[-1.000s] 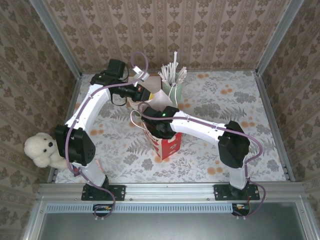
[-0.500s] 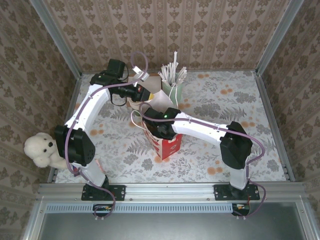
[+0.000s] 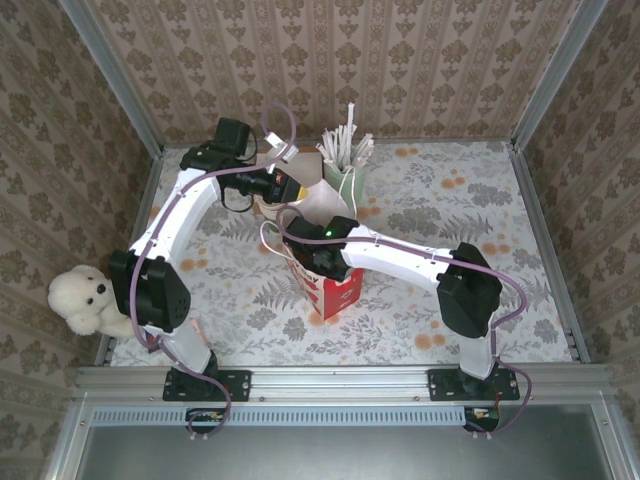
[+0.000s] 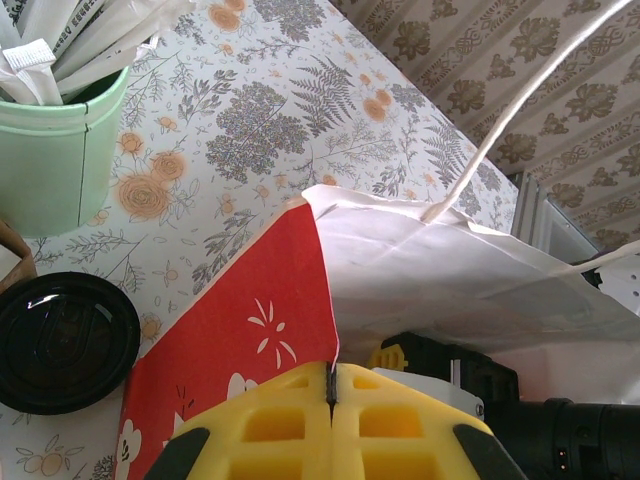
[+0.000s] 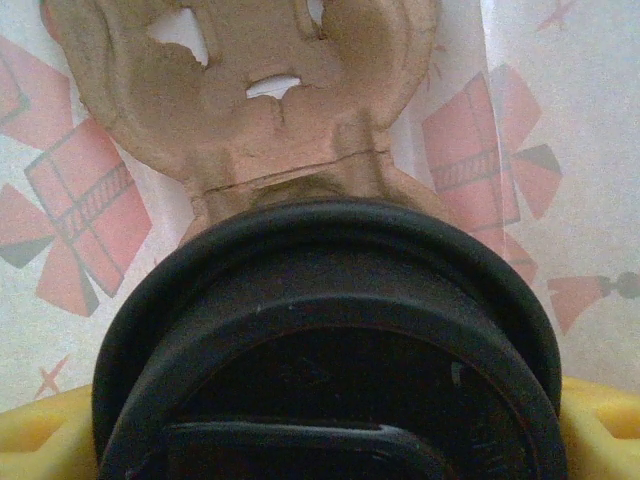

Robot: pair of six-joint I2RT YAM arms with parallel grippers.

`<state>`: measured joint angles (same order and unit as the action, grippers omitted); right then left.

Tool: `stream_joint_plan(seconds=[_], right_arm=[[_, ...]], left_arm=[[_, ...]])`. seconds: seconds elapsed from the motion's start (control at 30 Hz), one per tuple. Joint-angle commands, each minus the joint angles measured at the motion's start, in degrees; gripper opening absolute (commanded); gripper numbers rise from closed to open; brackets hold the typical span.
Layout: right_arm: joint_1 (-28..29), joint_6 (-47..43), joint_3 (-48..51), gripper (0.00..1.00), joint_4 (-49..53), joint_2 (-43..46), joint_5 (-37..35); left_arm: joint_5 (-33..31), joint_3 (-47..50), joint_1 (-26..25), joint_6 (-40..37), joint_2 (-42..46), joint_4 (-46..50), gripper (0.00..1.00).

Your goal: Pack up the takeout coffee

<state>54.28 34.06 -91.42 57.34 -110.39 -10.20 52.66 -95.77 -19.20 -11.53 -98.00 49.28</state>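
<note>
A red paper bag [image 3: 336, 291] with white handles stands mid-table. My left gripper [image 4: 330, 382] is shut on the bag's upper rim [image 4: 322, 290], holding the mouth apart. My right gripper [image 3: 316, 262] reaches down into the bag. In the right wrist view it grips the takeout coffee [image 5: 330, 350], whose black lid spans the gap between the yellow fingers [image 5: 35, 440]. The cup's green body is hidden under the lid. Below it, at the bag's bottom, lies a brown pulp cup carrier [image 5: 250, 100]. Another black-lidded cup [image 4: 62, 342] stands on the table beside the bag.
A pale mint cup [image 4: 50, 160] with white wrapped straws stands behind the bag, close to the left wrist. A white teddy bear [image 3: 85, 300] sits outside the left rail. Metal rails and patterned walls close in the floral table [image 3: 450, 200].
The right arm has shifted slightly toward the bag. The left arm and the bag have stayed put.
</note>
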Motion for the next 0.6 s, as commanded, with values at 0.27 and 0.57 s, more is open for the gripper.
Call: stream_joint_plan(seconds=[0.27,0.57], right_arm=[[-1.45,1.59,4.5,0.65,-3.05,-4.24,10.71],[-1.91,2.24,7.51,0.65,-5.4,-5.58,11.96]], left_arm=[[0.67,-0.32,-0.15,-1.32,1.89,1.14,0.0],[1.06,-0.1,0.13,-1.67,1.86,1.08,0.0]])
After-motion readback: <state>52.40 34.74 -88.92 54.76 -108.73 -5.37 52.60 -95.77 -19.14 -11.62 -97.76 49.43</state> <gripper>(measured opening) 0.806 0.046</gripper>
